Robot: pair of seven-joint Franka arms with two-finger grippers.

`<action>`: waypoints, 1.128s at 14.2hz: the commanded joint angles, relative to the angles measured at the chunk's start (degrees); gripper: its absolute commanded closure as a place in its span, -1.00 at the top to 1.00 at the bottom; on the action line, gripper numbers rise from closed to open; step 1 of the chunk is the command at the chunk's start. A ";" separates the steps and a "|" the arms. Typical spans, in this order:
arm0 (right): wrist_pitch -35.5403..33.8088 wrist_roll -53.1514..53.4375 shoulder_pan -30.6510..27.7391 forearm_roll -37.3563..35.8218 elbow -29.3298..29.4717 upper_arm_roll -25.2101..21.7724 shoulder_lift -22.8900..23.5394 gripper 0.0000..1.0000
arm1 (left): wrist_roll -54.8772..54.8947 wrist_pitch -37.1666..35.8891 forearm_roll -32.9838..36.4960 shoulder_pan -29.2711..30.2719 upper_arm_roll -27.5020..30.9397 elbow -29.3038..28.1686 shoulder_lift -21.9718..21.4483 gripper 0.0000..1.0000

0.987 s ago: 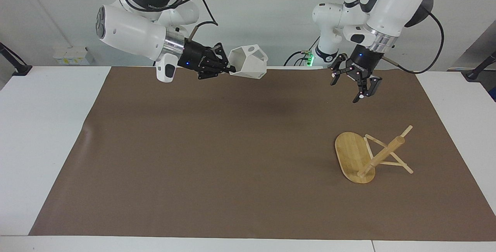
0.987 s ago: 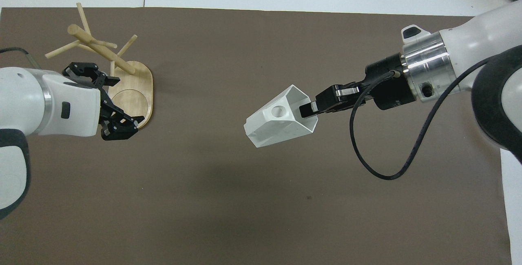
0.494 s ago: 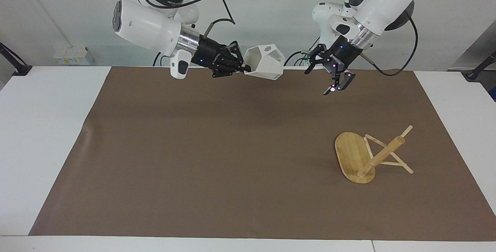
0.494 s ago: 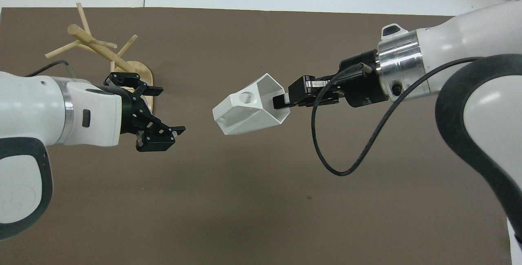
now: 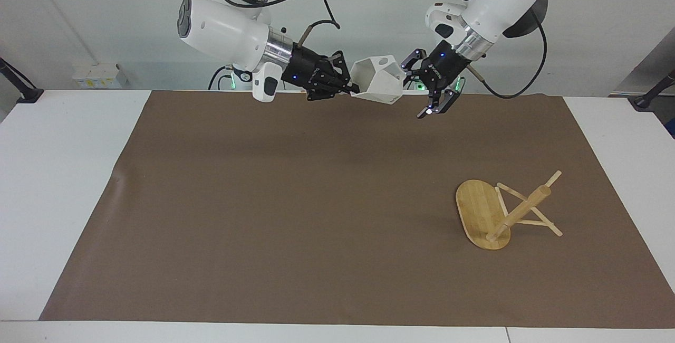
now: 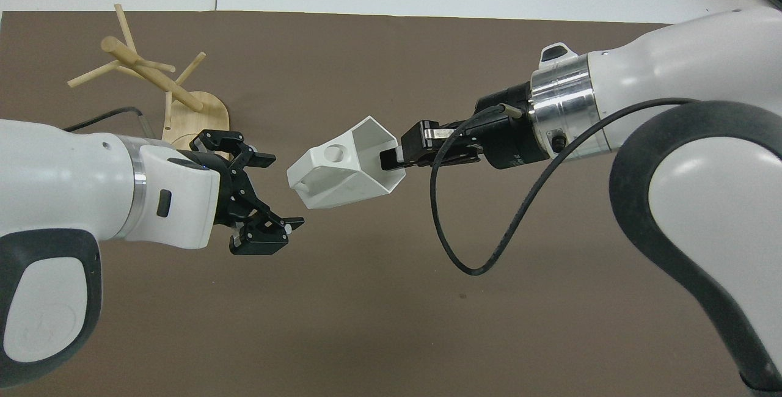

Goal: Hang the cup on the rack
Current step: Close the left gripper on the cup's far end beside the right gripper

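- My right gripper (image 5: 352,89) is up in the air over the brown mat (image 5: 295,206), near the middle of it, with its fingers clamped on the rim of the white faceted cup (image 5: 378,80).
- I hold the cup on its side, well clear of the mat, with its hexagonal mouth turned toward my right wrist and its narrow bottom pointing at my left gripper (image 5: 430,96).
- In the overhead view the cup's (image 6: 342,165) blocky handle faces upward, and the round hole through it shows plainly.
- My left gripper (image 6: 278,192) hangs in the air just beside the cup's bottom, fingers spread wide and holding nothing; one fingertip (image 5: 405,78) is close against the cup's lower end, but I cannot tell whether it touches.
- The bamboo mug rack (image 5: 503,213) stands upright on the mat toward my left arm's end of the table, well apart from the cup and farther from the robots than both grippers.
- Its oval base (image 5: 480,213) lies flat, while its thick post (image 5: 519,211) stands straight up with the thin pegs splayed around it.
- In the overhead view the rack (image 6: 153,76) shows just past my left wrist, with part of the base hidden by that arm.
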 commanded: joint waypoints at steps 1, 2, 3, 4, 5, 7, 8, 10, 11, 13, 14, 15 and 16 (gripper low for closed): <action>0.90 0.82 -0.95 0.76 -0.55 1.08 -0.27 -1.00 | 0.23 -1.64 -0.99 -0.49 0.60 -0.26 -1.77 1.00; 1.16 0.91 -0.95 0.76 -0.55 1.60 -0.27 -1.00 | 0.23 -1.64 -1.33 -0.49 0.52 -0.26 -2.03 1.00; 2.21 1.52 -0.95 0.76 -0.72 1.87 -0.18 -1.00 | 0.15 -1.47 -1.95 -0.49 0.43 -0.18 -2.03 1.00; 2.91 2.39 -0.86 0.76 -0.72 2.48 0.08 -1.00 | 0.06 -1.29 -2.56 -0.75 0.43 0.09 -2.03 1.00; 3.79 3.18 -0.86 0.84 -0.72 2.83 0.08 -1.00 | 0.14 -1.03 -3.09 -0.75 0.43 0.18 -1.95 1.00; 4.06 3.46 -0.86 0.84 -0.72 2.93 0.17 -1.00 | 0.23 -0.68 -4.15 -0.84 -0.45 0.26 -1.95 1.00; 4.06 3.46 -0.86 0.84 -0.72 2.84 0.17 -1.00 | 0.23 -0.07 -4.85 -0.84 -0.54 0.18 -1.95 1.00; 3.98 3.46 -0.86 0.84 -0.72 2.84 0.17 -1.00 | 0.23 2.04 -4.94 -0.93 -0.63 0.26 -1.77 1.00; 3.72 3.46 -0.86 0.84 -0.72 2.93 0.17 -1.00 | 0.32 2.74 -4.94 -0.93 -0.54 0.35 -1.68 1.00; 3.36 3.45 -0.94 0.84 -0.72 2.93 0.17 -1.00 | 1.63 2.93 -4.94 -0.93 -0.54 0.35 -1.68 1.00; 3.27 3.46 -0.95 0.84 -0.72 2.84 0.17 -1.00 | 2.42 3.01 -4.94 -0.93 -0.45 0.35 -1.68 1.00; 3.27 3.46 -0.95 0.84 -0.72 2.84 0.17 -1.00 | 3.74 3.19 -4.94 -0.93 -0.45 0.35 -1.68 1.00; 3.45 3.46 -0.95 0.84 -0.72 2.84 0.17 -1.00 | 4.53 3.89 -5.03 -0.93 -0.54 0.35 -1.68 1.00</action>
